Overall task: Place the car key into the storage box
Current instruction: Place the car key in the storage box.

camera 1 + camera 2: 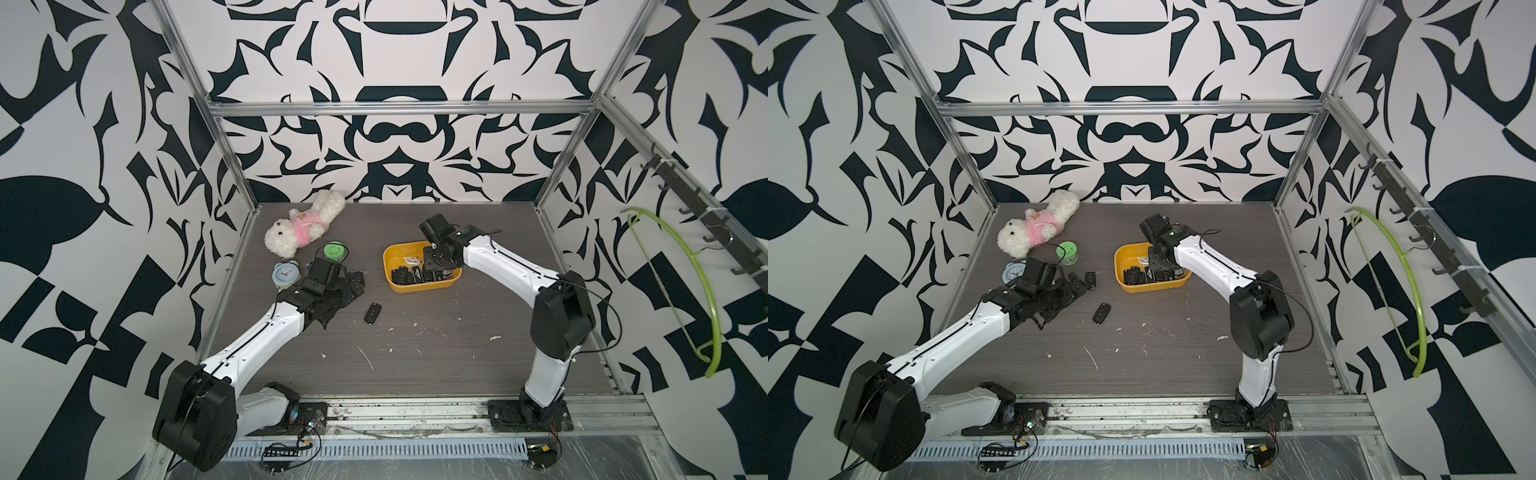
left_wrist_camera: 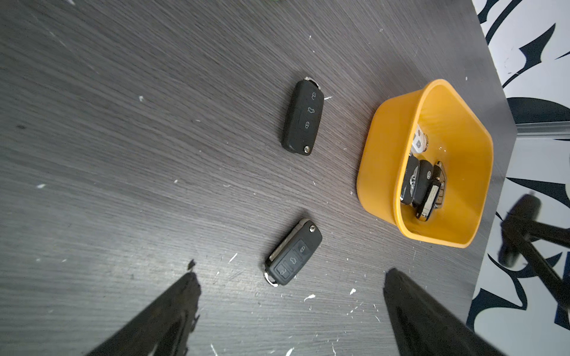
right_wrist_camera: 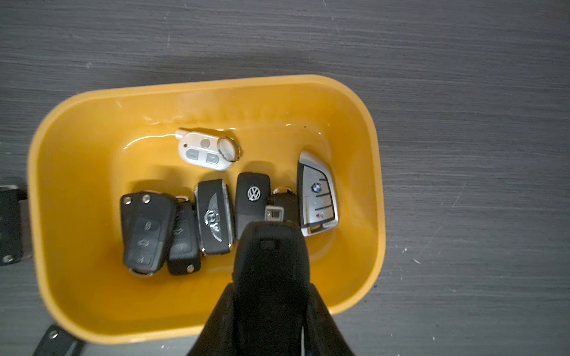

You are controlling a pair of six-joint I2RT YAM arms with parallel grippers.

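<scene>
The right gripper [image 3: 271, 288] is pinching a black key [image 3: 271, 246] over the box [image 3: 77, 154] (other keys [image 3: 212, 215] are lying inside); the left gripper [image 2: 291, 277] is hovering, spread wide.

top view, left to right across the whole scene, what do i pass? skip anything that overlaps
alarm clock → green jar → loose car key on the table → storage box → green hanger on the wall

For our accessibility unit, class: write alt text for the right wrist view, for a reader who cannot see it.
The right fingers clamp a black car key above the yellow storage box, where several other keys lie: mostly black, one white, one silver.
</scene>
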